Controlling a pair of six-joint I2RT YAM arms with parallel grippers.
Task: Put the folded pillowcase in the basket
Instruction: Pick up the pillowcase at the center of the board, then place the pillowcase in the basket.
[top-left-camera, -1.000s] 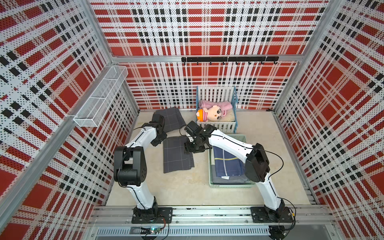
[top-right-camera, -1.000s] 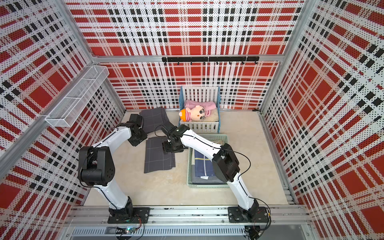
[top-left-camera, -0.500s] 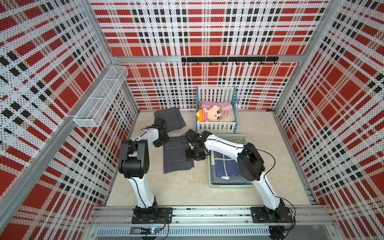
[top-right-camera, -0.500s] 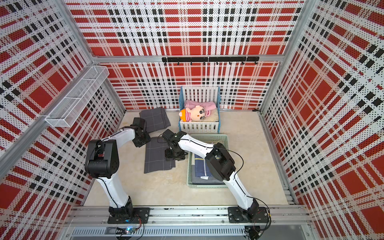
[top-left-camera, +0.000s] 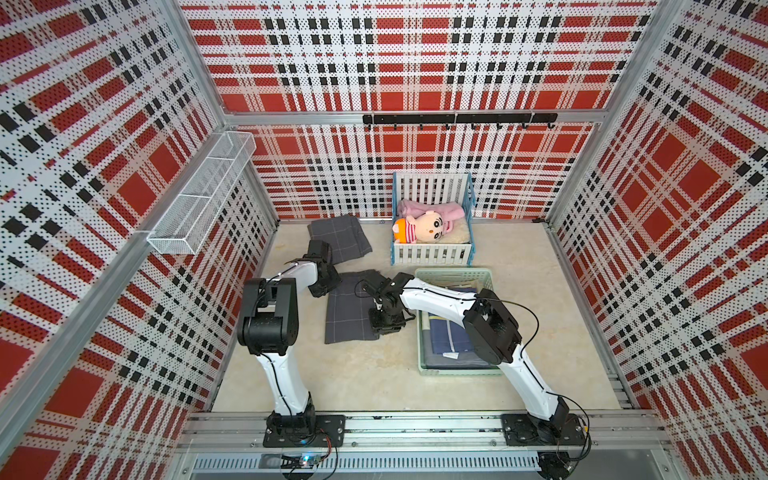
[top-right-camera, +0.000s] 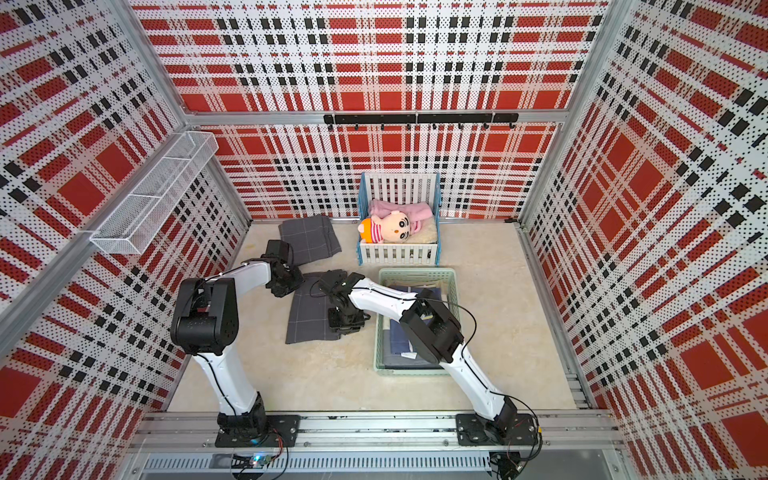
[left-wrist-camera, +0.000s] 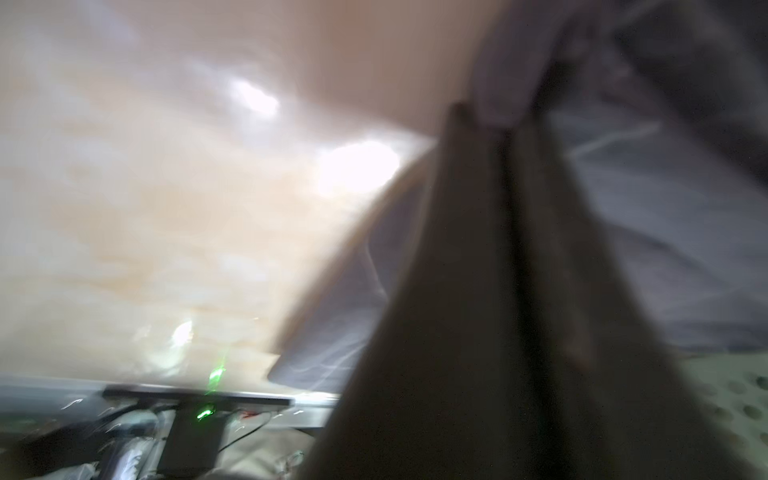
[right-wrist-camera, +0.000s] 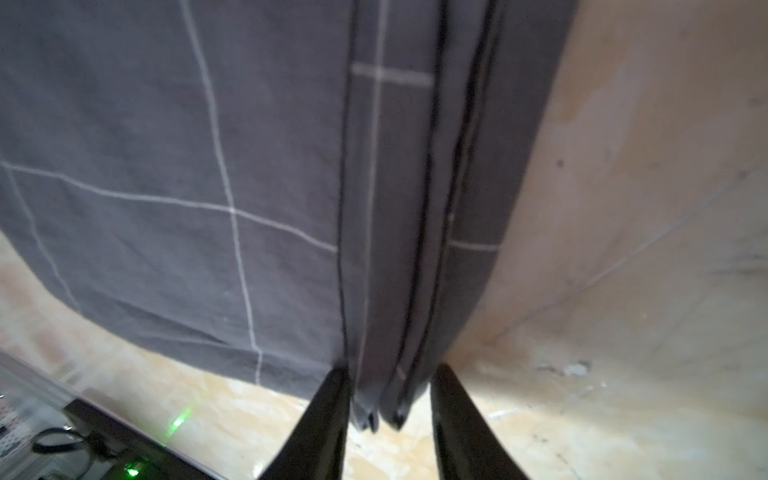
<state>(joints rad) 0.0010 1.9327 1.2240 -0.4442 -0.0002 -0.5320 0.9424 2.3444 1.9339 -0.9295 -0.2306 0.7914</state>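
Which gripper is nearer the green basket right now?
Right. The right gripper sits at the pillowcase edge facing the basket, just outside its wall; the left gripper is at the pillowcase's far corner.

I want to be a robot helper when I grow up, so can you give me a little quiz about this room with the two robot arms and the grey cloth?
1. True or false: the grey checked pillowcase that the right gripper pinches already lies in the mint-green basket.
2. What lies in the toy crib? A a doll; B a ball; C a shoe.
3. Fill in: the folded cloth already in the basket is ____.
Key: 1 false, it lies beside the basket; 2 A; 3 blue.
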